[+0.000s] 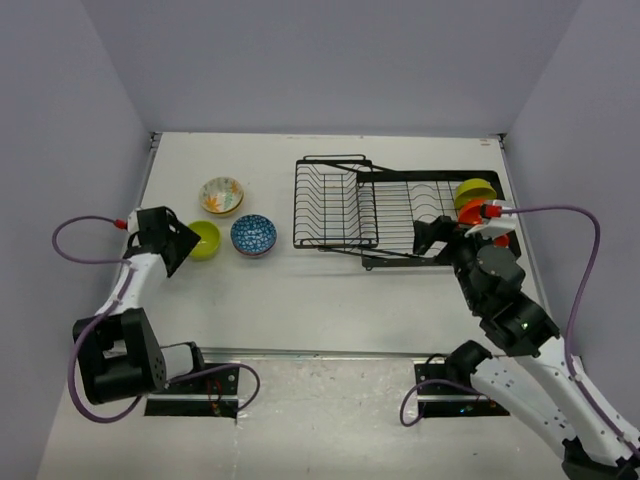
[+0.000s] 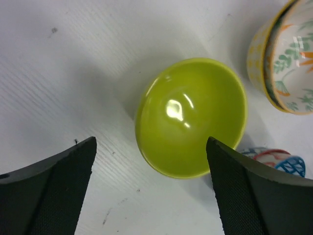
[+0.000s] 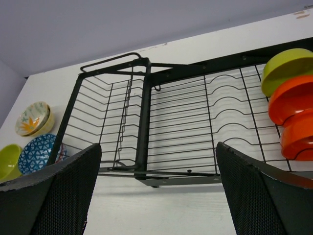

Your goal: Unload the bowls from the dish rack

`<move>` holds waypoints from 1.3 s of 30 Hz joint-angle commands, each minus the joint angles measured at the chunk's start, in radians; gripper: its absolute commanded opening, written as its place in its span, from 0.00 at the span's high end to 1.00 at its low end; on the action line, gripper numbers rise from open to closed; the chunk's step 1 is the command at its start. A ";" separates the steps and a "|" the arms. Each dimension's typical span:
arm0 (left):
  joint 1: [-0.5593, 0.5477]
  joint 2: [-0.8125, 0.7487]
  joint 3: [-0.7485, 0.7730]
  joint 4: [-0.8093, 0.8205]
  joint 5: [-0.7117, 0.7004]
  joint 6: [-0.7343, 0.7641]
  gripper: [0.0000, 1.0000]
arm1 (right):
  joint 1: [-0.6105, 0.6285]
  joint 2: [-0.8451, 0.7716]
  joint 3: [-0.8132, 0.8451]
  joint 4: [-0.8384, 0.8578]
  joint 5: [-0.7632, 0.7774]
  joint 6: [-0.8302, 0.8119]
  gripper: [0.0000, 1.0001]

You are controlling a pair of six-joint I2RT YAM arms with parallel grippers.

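Observation:
The black wire dish rack (image 1: 335, 205) stands right of centre. At its right end a lime green bowl (image 1: 475, 190) and two orange bowls (image 1: 471, 212) stand on edge; they also show in the right wrist view as the lime bowl (image 3: 283, 68) and the orange bowls (image 3: 293, 105). On the table at the left sit a floral bowl (image 1: 221, 195), a blue-patterned bowl (image 1: 253, 235) and a second lime green bowl (image 1: 205, 239). My left gripper (image 1: 185, 248) is open and empty just beside that lime bowl (image 2: 190, 117). My right gripper (image 1: 438, 240) is open and empty at the rack's near edge (image 3: 146, 122).
The table is walled at the back and on both sides. The floral bowl (image 2: 286, 63) and the blue-patterned bowl (image 2: 276, 161) lie close to the lime one. Purple cables loop beside both arms.

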 commanded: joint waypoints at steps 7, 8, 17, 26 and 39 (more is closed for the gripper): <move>-0.001 -0.409 0.216 -0.165 0.184 0.156 0.00 | -0.429 0.074 -0.044 0.076 -0.374 0.252 0.01; -0.008 -0.458 0.233 -0.179 0.259 0.203 0.00 | -0.537 0.086 -0.076 0.105 -0.428 0.298 0.01; -0.154 -0.609 0.229 -0.314 0.126 0.397 0.00 | -0.796 0.088 -0.251 0.120 -0.383 0.769 0.01; -0.191 -0.710 0.132 -0.262 0.111 0.388 0.00 | -0.968 0.154 -0.309 0.262 -0.479 0.846 0.16; -0.206 -0.765 0.120 -0.246 0.115 0.386 0.00 | -1.074 0.402 -0.260 0.409 -0.562 0.842 0.27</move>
